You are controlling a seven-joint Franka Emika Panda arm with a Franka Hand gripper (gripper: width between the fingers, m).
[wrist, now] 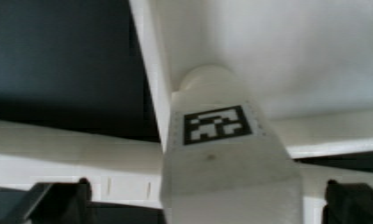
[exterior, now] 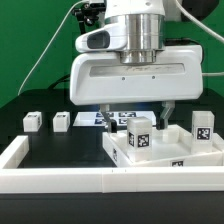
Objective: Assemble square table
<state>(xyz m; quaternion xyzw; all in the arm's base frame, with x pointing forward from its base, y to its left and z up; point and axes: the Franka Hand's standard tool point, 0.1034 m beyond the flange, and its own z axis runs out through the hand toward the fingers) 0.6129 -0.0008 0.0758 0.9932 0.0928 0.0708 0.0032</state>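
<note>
The white square tabletop [exterior: 165, 152] lies at the exterior view's right, inside the border wall. One tagged white leg [exterior: 140, 130] stands upright on it, and a second leg [exterior: 203, 127] stands at its near right corner. Two more small legs [exterior: 32, 120] [exterior: 62, 120] rest on the black table at the left. My gripper [exterior: 138, 112] hangs straight over the standing leg, open. In the wrist view that leg [wrist: 218, 125] rises between my dark fingertips [wrist: 62, 200], with a gap on each side; the gripper [wrist: 204, 205] touches nothing. The tabletop [wrist: 289, 50] fills the upper right of the background.
A long low white border wall [exterior: 60, 180] runs along the front and turns up the left side. The marker board [exterior: 95, 117] lies flat behind the tabletop, partly hidden by my hand. A green wall backs the scene.
</note>
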